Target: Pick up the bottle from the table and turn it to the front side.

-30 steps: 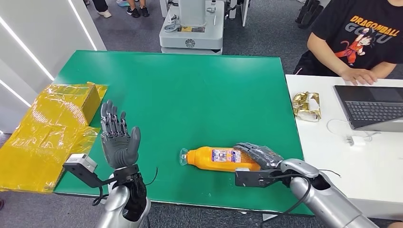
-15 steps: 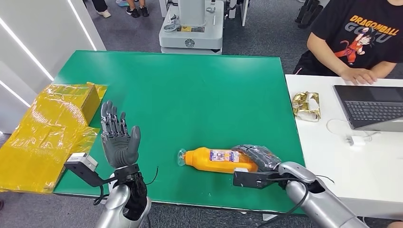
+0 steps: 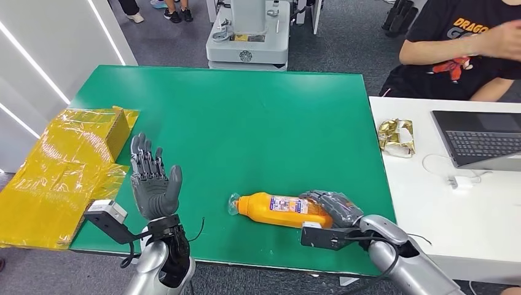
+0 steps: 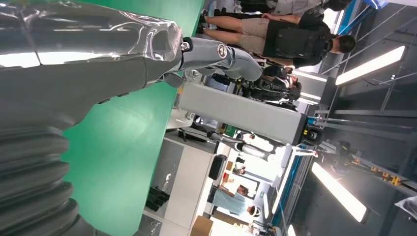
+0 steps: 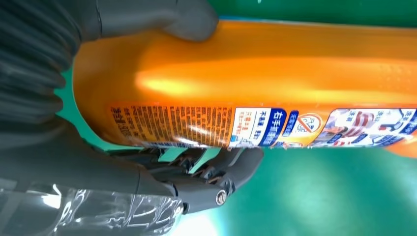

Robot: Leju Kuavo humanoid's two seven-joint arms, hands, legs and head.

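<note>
While the orange bottle (image 3: 279, 210) lies on its side near the front edge of the green bench (image 3: 246, 123), the right hand (image 3: 335, 208) has its fingers (image 5: 216, 172) and thumb wrapped round the bottle's base end, cap pointing away toward the left hand (image 3: 153, 184). Left hand is raised beside the yellow bag (image 3: 61, 166), fingers spread, holding nothing. Grip looks set; best to lift straight up off the bench, then roll the wrist slowly until the label's front faces out, squeezing firm since the plastic looks slick.
</note>
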